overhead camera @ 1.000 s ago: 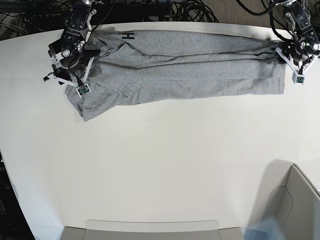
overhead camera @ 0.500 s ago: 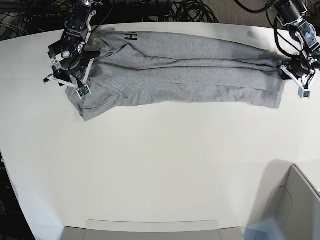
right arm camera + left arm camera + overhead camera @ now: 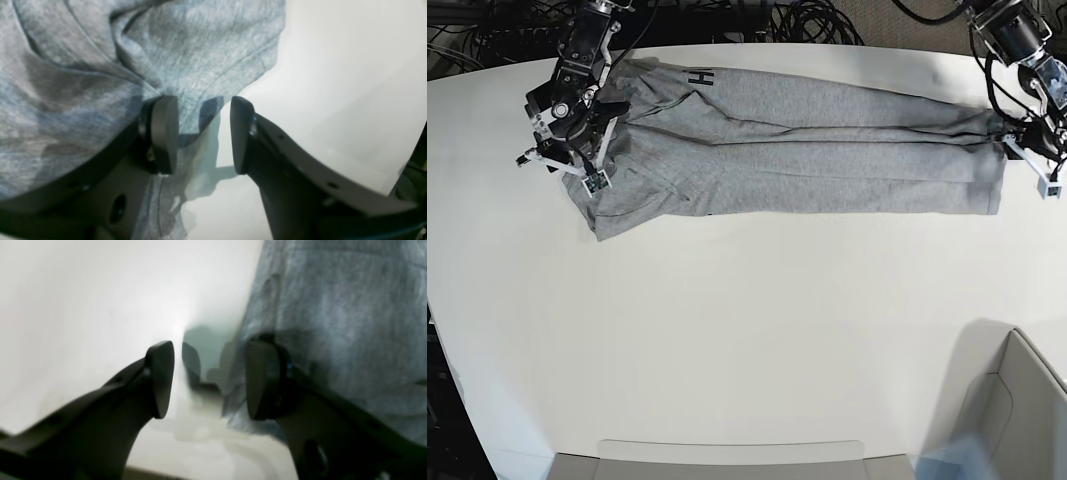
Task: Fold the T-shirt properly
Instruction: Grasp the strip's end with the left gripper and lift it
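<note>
T-shirt (image 3: 797, 150) fabric, light heather grey, lies stretched in a long folded band across the far part of the white bench (image 3: 747, 330), running from one arm to the other. A lengthwise crease runs along the middle of the band, and black capital lettering (image 3: 695, 77) peeks out near its far edge toward the base view's left. At that left end the cloth bunches into wrinkles and one corner hangs down toward the near side.

A grey bin (image 3: 1012, 410) stands at the bench's near right corner in the base view, and a flat grey tray edge (image 3: 727, 460) lines the near side. Dark cables (image 3: 807, 20) lie heaped beyond the far edge.

The right arm sits over the bunched left end of the shirt. Its right pincer (image 3: 201, 133) is spread, one fingertip (image 3: 163, 133) resting over the cloth and the other above bare bench; a fold of fabric reaches into the gap, but the jaws are not pinching it.

The left arm is at the opposite end of the band. The left pincer (image 3: 208, 380) is spread wide at the hem, one fingertip (image 3: 262, 380) over grey cloth, the other over bare bench, and nothing is pinched between them. That wrist view is blurred
</note>
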### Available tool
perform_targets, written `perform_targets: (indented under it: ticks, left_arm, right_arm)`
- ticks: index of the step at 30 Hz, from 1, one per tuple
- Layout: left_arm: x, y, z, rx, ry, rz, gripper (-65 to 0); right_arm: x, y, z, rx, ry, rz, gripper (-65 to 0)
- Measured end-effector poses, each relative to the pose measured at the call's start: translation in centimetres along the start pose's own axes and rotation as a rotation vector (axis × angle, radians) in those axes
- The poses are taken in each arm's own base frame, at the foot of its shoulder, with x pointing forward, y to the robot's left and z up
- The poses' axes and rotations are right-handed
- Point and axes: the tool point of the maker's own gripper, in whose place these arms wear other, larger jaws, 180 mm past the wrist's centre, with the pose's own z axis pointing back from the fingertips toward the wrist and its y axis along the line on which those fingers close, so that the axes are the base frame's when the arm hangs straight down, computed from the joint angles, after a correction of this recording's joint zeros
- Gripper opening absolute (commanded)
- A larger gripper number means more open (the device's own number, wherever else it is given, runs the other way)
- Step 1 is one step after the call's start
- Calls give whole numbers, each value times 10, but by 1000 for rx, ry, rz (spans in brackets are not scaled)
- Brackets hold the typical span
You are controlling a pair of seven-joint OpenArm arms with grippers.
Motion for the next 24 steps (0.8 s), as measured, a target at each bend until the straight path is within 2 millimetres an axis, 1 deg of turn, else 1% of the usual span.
perform_targets:
  ticks: [2,4,6,7,10,12,15,16,18,19,22,24]
  left_arm:
    - [9,4,14,32,-41,6,-302]
    - [25,5,26,57,-98,-11,-286]
    - [35,3,33,58,-132,-14,-271]
    - [34,2,34,54,-126,-17,-270]
    - [21,-2,30,55,-40,-37,-270]
    - [20,-11,26,50,-6,-81,-270]
    - [30,-37,14,-15,-25,-108,-270]
    - [29,-46,10,-46,-26,-95,-270]
    - [19,-60,2,-82,3,-91,-270]
    - [16,-61,1,-85,7,-89,-270]
    - [17,-50,4,-57,11,-98,-270]
    - [14,-50,0,-61,22,-90,-270]
  right_arm:
    - [0,0,0,0,1,0,-393]
    - [0,0,0,0,0,0,-393]
    - [0,0,0,0,1,0,-393]
    - [0,0,0,0,1,0,-393]
    - [0,0,0,0,1,0,-393]
    - [-2,2,-2,9,6,1,-393]
    - [-1,3,-7,17,9,2,-393]
    - [1,2,-8,18,5,2,-393]
    - [3,2,-9,18,2,2,-393]
    - [3,2,-9,19,1,2,-393]
    - [5,2,-9,20,-11,1,-393]
    - [4,2,-9,20,-7,1,-393]
